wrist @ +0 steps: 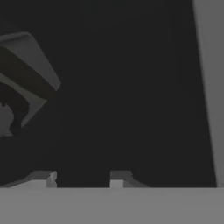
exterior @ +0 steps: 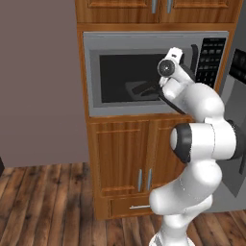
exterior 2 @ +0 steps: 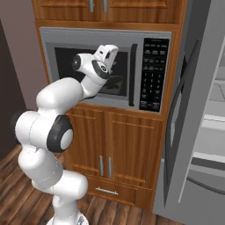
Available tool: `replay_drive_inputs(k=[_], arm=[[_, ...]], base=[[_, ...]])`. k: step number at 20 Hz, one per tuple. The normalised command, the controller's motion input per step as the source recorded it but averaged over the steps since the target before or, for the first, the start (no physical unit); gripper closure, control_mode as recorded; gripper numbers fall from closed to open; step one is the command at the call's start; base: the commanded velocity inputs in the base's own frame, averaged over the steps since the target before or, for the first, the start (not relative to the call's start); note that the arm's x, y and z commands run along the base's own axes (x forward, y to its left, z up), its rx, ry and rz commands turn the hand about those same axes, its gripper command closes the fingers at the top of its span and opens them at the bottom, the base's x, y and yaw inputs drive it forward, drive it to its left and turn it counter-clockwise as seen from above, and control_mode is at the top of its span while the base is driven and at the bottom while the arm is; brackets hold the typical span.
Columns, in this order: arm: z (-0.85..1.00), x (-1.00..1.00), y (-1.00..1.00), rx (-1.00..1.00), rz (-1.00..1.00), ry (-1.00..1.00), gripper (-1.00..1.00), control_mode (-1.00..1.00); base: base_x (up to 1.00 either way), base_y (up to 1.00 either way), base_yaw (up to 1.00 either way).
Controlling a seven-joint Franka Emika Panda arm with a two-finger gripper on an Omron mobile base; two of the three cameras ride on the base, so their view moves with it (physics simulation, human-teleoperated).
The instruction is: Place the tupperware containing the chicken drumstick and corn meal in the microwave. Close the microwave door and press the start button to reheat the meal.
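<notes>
Our gripper (wrist: 81, 177) is raised right against the dark window of the microwave door (exterior 2: 61, 50); its tips stand a little apart with nothing between them, and we cannot tell if they are closing. The black bar handle (exterior 2: 133, 74) stands upright just right of the hand, the keypad panel (exterior 2: 154, 74) farther right. The wide grey door looks shut, a dim shape behind the glass may be the tupperware (exterior: 139, 89), so we judge the start button comes next.

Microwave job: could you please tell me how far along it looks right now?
Done: the microwave door looks shut, flush with the front. Whether the tray is inside I cannot tell; the dark window shows just a dim shape. In hand: the gripper hovers at the window, tips apart, holding nothing. Left: pressing start on the keypad.
</notes>
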Motion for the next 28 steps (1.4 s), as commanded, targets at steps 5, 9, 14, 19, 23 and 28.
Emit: replay_drive_inputs(k=[5, 9, 14, 19, 23, 28], arm=[[0.15, -0.21, 0.09, 0.01, 0.00, 0.00, -1.00, -1.00], [0.20, -0.75, 0.19, 0.11, 0.00, 0.00, -1.00, -1.00], [0.04, -0.76, 0.22, 0.21, -0.01, -0.02, -1.00, -1.00], [0.00, -0.88, 0.00, 0.39, -0.19, -0.13, -1.00, -1.00], [0.00, -0.92, 0.00, 0.54, -0.28, -0.11, -1.00, -1.00], [0.00, -0.89, 0.00, 0.60, -0.34, -0.03, -1.00, -1.00]], base=[[0.00, 0.00, 0.00], [0.00, 0.00, 0.00], [0.00, 0.00, 0.00], [0.00, 0.00, 0.00], [0.00, 0.00, 0.00], [0.00, 0.00, 0.00]])
